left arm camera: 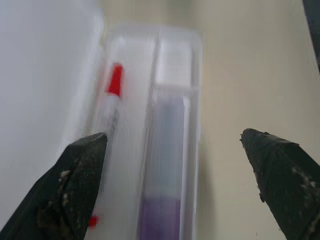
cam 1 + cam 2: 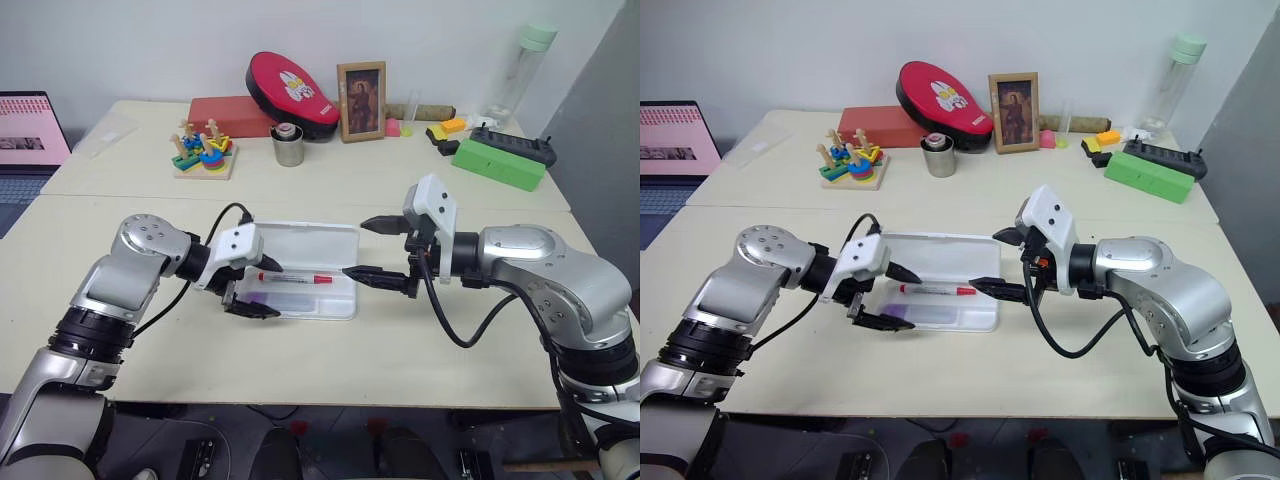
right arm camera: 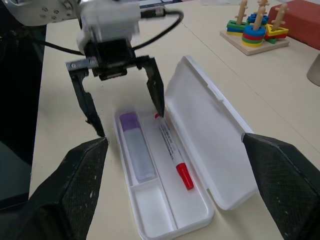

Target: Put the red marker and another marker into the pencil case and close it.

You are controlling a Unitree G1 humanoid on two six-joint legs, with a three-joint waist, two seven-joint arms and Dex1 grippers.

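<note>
Both markers, red marker and lilac marker, lie in the open pencil case near the bench's middle. Both claws, left claw and right claw, gape empty. The lid looks light, probably slippery, so we'd push its free long edge.

I see the white pencil case lying open (lid flat), with the red marker and lilac marker side by side inside.

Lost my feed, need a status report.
Both pincers open, left pincer over the pencil case, right pincer beside it. Red marker, lilac marker inside. Lid open, unobstructed.
</note>
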